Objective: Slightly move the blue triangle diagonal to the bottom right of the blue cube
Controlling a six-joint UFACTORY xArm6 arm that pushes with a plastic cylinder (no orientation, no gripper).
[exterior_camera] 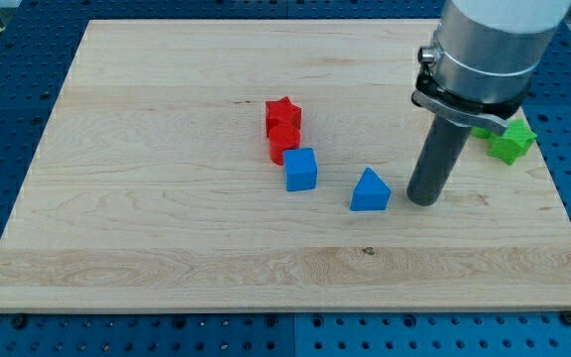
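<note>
The blue triangle (370,190) lies on the wooden board (167,218), right of and a little below the blue cube (301,170). My tip (421,201) stands just right of the blue triangle, with a small gap between them. The rod rises from there to the grey arm body at the view's top right.
A red star (284,112) sits above a red block (283,144), which touches the blue cube's upper left. A green block (511,141) lies near the board's right edge, partly behind the arm. A blue pegboard table surrounds the board.
</note>
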